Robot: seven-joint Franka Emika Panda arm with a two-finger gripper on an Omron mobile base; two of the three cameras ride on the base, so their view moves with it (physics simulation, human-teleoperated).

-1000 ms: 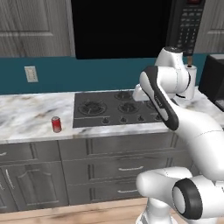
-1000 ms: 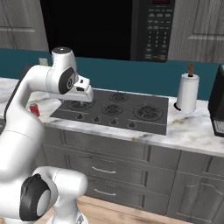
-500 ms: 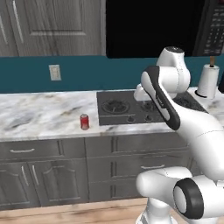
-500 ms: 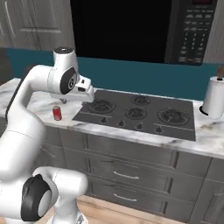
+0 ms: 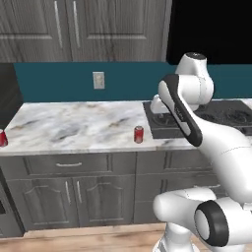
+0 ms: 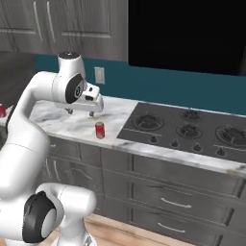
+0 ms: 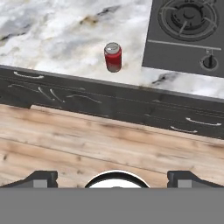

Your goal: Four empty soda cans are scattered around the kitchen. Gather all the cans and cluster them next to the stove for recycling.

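Standing upright on the tabletop [image 5: 74, 128], a red can [image 5: 139, 134] sits near the stove [image 6: 187, 132]; the pincer [image 6: 80, 113] hangs spread above, empty. Another can [image 5: 2, 138] stands far left.

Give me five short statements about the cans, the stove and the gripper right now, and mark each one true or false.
1. A red can stands upright on the counter just left of the stove. True.
2. The gripper is shut on that can. False: it is open, empty and above the counter.
3. A second can sits at the counter's far left end. True.
4. The near can rests on a burner. False: it is on the marble, off the stove.
5. The near can lies on its side. False: it is upright, silver top up.
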